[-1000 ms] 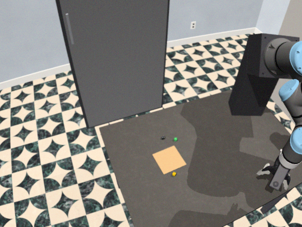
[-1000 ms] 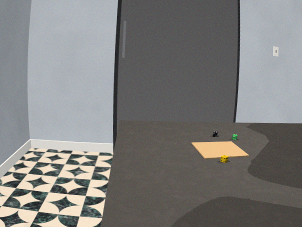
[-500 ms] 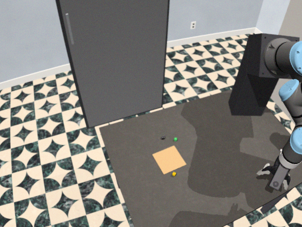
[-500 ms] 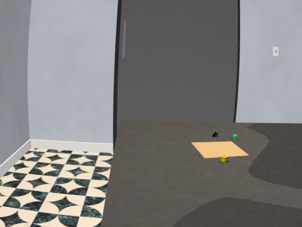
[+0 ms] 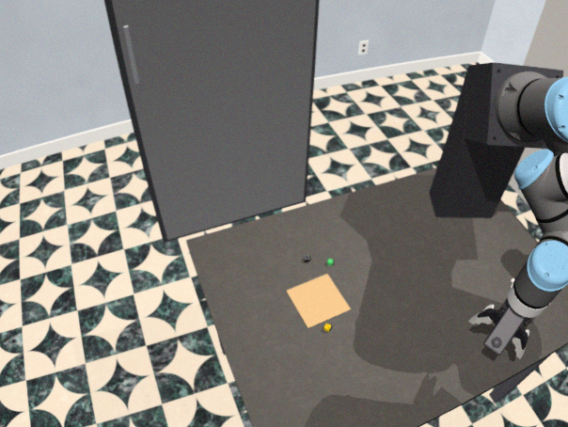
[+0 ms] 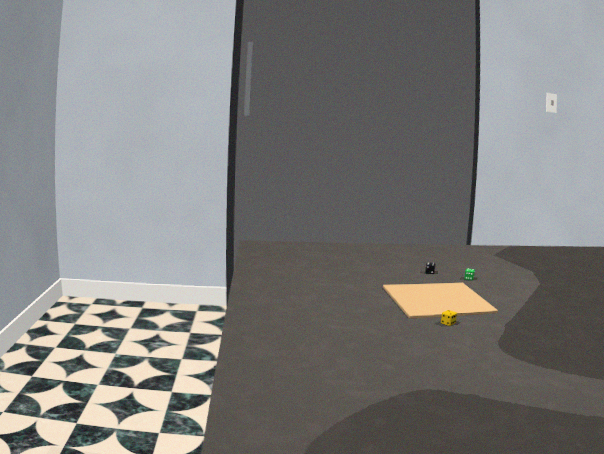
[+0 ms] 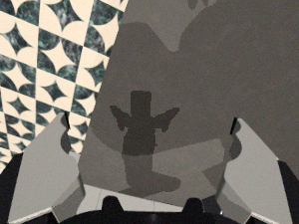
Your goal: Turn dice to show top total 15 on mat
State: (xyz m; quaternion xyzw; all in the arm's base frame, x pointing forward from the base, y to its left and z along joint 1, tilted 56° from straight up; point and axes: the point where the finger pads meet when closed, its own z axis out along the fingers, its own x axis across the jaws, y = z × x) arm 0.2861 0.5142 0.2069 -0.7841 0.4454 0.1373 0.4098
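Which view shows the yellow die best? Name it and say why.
Exterior: the yellow die is largest there, pips visible, just off the mat. The top view shows it as a small speck by the mat's corner. The wrist view misses it.

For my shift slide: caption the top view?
Open gripper far from orange mat; yellow, green and black dice all off it.
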